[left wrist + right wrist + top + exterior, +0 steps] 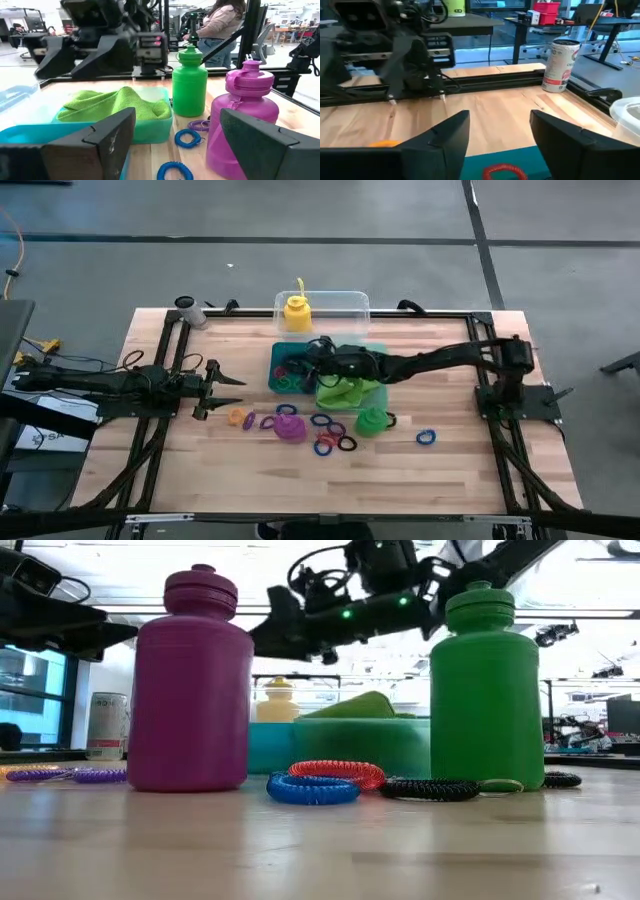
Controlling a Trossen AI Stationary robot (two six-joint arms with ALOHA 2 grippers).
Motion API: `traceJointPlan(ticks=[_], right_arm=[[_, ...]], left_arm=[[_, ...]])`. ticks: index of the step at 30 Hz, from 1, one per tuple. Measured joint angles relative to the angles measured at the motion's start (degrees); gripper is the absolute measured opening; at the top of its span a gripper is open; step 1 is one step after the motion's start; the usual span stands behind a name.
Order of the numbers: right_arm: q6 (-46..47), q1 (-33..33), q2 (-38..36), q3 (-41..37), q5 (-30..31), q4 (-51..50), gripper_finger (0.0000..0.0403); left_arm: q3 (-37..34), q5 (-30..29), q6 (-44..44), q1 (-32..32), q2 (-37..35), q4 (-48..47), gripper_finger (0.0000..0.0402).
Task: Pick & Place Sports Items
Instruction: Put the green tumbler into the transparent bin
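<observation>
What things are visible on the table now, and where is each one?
yellow bottle: one, yellow, in the clear tub at the far edge
purple bottle: one, purple, near side of the tray
green bottle: one, green, near side of the tray
tray: one, teal, table centre
cloth: one, lime green, in the tray
rings: several, blue, red, black, between the bottles
can: one, far left corner
left pincer: open, left of the tray
right pincer: open, above the tray
</observation>
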Motion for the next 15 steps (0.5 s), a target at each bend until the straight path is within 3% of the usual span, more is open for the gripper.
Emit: traceJointPlan(ticks=[10, 15], right_arm=[[0.9, 3.3, -9.9, 0.0, 11.3, -16.5, 0.0145], [6.8, 5.5, -15.7, 0.0, 12.4, -25.6, 0.0144]], left_arm=[[0.0, 0.0, 0.0, 0.0, 0.0, 0.0, 0.0236], [0.0, 0.0, 0.0, 0.0, 0.0, 0.0, 0.0236]])
